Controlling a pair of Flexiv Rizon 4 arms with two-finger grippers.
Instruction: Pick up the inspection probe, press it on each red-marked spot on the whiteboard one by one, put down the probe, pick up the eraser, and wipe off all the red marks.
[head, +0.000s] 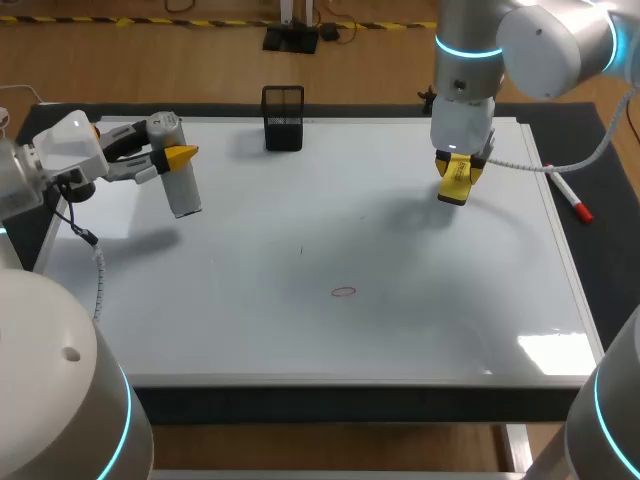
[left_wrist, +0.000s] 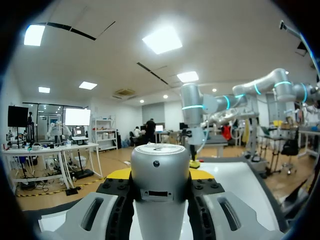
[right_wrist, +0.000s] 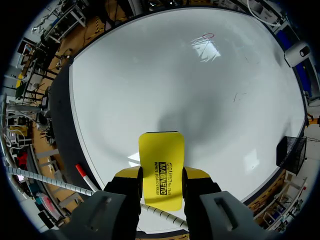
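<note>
My left gripper (head: 181, 158) is shut on the grey, silver-capped inspection probe (head: 178, 180), held above the whiteboard's (head: 250, 330) far left part. In the left wrist view the probe (left_wrist: 160, 167) stands upright between the yellow-tipped fingers (left_wrist: 119, 174). My right gripper (head: 456, 168) hangs over the board's far right part, shut on the yellow eraser (head: 458, 184). The eraser (right_wrist: 161, 167) sticks out past the gripper's fingers toward the board, its shadow below. One red oval mark (head: 344, 292) lies near the board's middle front, ahead of the eraser in the right wrist view (right_wrist: 205, 36).
A black mesh pen holder (head: 283, 118) stands at the board's far edge. A red-capped marker (head: 573, 200) lies on the dark mat right of the board, beside a coiled white cable (head: 520, 166). A small dark speck (head: 300, 250) sits mid-board.
</note>
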